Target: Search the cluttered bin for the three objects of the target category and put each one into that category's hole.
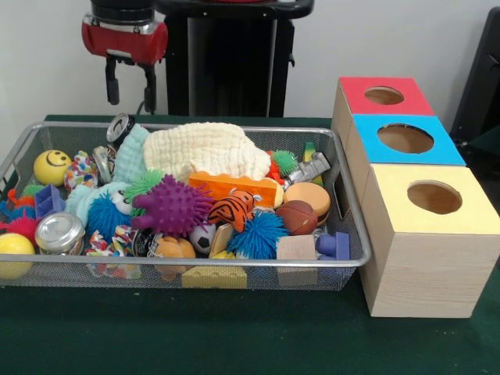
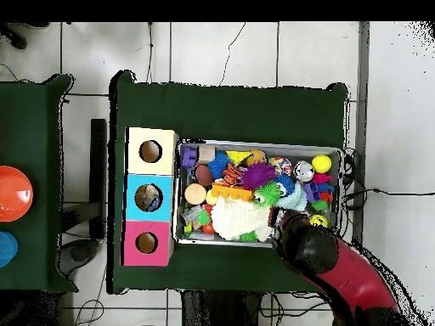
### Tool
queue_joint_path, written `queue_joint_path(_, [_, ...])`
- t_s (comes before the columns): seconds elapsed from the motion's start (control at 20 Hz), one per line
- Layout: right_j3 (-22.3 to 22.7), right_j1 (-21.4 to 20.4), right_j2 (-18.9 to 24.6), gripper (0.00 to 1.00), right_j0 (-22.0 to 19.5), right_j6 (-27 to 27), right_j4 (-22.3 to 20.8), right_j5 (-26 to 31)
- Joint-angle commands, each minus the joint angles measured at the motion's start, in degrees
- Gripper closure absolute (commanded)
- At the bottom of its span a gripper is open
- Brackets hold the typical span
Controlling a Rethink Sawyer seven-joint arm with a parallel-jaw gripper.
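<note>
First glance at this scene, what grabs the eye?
The wire bin heaped with bright toys, with a spiky purple ball in the middle and a cream cloth behind it. Beside it stand three boxes with holes: red, blue, yellow. The gripper hangs open over the bin's back edge.

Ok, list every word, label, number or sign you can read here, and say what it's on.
No words, numbers or brand names can be read in either view.
The only sign: a smiley face drawn on the yellow ball in the wire basket.
The three boxes carry no labels.
</note>
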Motion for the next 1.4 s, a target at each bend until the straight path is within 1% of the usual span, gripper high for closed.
queue_joint_path(0.05, [8.1, 5.7, 9.8, 0.0, -1.2, 12.2, 1.2, -7.3])
queue_joint_path(0.15, [7.9, 5.8, 9.7, 0.0, -1.0, 12.3, 1.2, -7.5])
queue_joint_path(0.3, [8.6, 4.8, 9.1, 0.0, 0.1, 13.4, 2.5, -6.1])
queue_joint_path(0.45, [8.6, 5.8, 10.6, 0.0, -0.3, 13.0, 2.9, -5.8])
queue_joint_path(0.6, [6.5, 7.6, 11.4, 0.0, -0.6, 11.7, 2.8, -5.1])
queue_joint_path(0.7, [4.9, 8.0, 11.2, 0.0, -0.3, 10.8, 2.8, -3.4])
queue_joint_path(0.8, [2.6, 8.2, 10.4, 0.0, 0.3, 10.1, 3.2, -0.2])
queue_joint_path(0.9, [1.4, 8.5, 10.0, 0.0, 0.4, 9.5, 3.1, 1.2])
queue_joint_path(0.95, [-0.1, 9.3, 9.9, 0.0, 0.2, 8.9, 2.9, 1.6])
queue_joint_path(1.2, [-3.3, 12.3, 9.8, 0.0, -0.1, 8.5, 3.0, 1.5])
queue_joint_path(1.3, [-5.1, 14.0, 9.0, 0.0, 0.5, 8.3, 2.6, 0.8])
queue_joint_path(1.4, [-6.8, 15.6, 7.4, 0.0, 2.2, 8.9, 2.5, 0.4])
